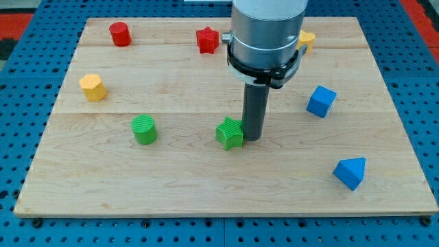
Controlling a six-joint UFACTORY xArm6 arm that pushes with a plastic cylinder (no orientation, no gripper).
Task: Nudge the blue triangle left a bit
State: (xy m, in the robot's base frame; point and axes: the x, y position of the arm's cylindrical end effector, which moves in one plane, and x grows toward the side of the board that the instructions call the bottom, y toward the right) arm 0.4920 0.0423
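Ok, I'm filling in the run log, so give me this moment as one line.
task: nudge blue triangle left | my tip: touching green star on its right | blue triangle: lower right, apart from tip | status: not reached

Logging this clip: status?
My tip beside green star, its right. Blue triangle far right, untouched. Nothing between.

So my tip (252,139) is sitting right up against the green star (230,133), which is blocking me on the view's left. Toward the blue triangle (350,172) at the lower right, bare board is lying open the whole way. The blue cube (321,101) is standing above that lane, well clear. Left of the triangle, nothing is crowding it along the bottom strip.
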